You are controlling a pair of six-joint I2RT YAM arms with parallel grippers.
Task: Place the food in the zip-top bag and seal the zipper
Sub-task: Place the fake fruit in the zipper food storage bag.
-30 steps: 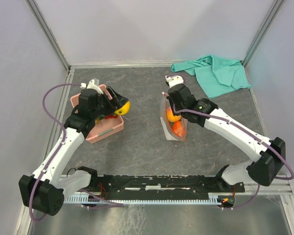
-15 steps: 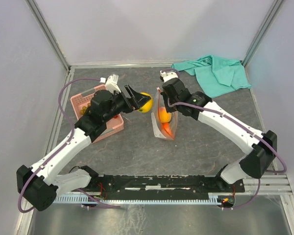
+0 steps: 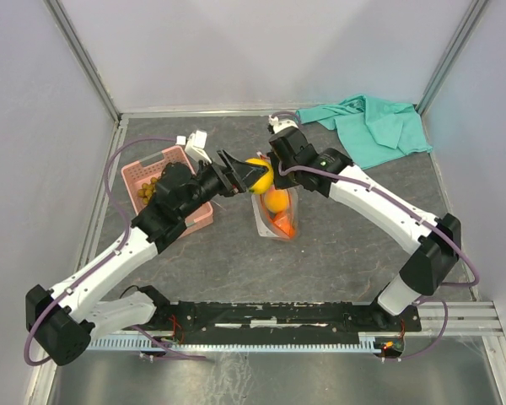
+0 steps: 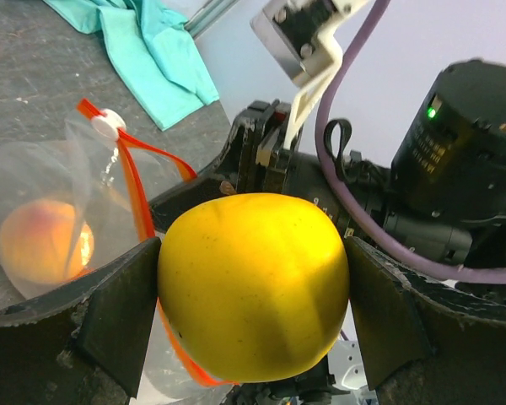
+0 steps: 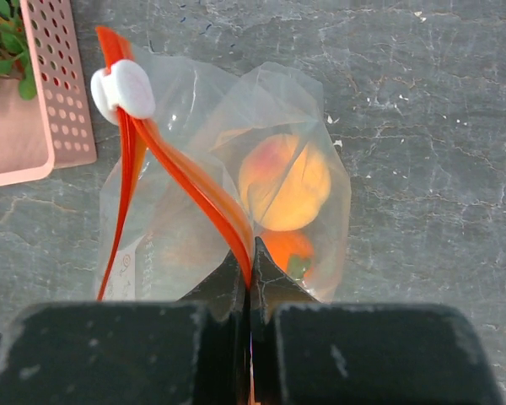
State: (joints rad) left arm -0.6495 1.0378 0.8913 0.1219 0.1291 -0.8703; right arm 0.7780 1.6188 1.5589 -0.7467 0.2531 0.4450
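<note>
My left gripper (image 3: pixel 246 175) is shut on the yellow lemon (image 3: pixel 259 175), which fills the left wrist view (image 4: pixel 253 283) right at the bag's mouth. The clear zip-top bag (image 3: pixel 274 213) hangs upright, held by its orange-red zipper strip (image 5: pixel 204 196). My right gripper (image 5: pixel 251 253) is shut on that strip. A white slider (image 5: pixel 123 88) sits at the strip's far end. Inside the bag are a yellow-orange fruit (image 5: pixel 285 181) and an orange (image 5: pixel 288 249) below it. The mouth gapes open on the left side.
The pink slotted basket (image 3: pixel 162 164) stands at the left with berries and leaves inside; its corner shows in the right wrist view (image 5: pixel 63 93). A teal cloth (image 3: pixel 373 126) lies at the back right. Metal frame posts line the back corners.
My left gripper carried the lemon rightward from over the basket to the bag's mouth. My right gripper moved the bag left and a little back.
</note>
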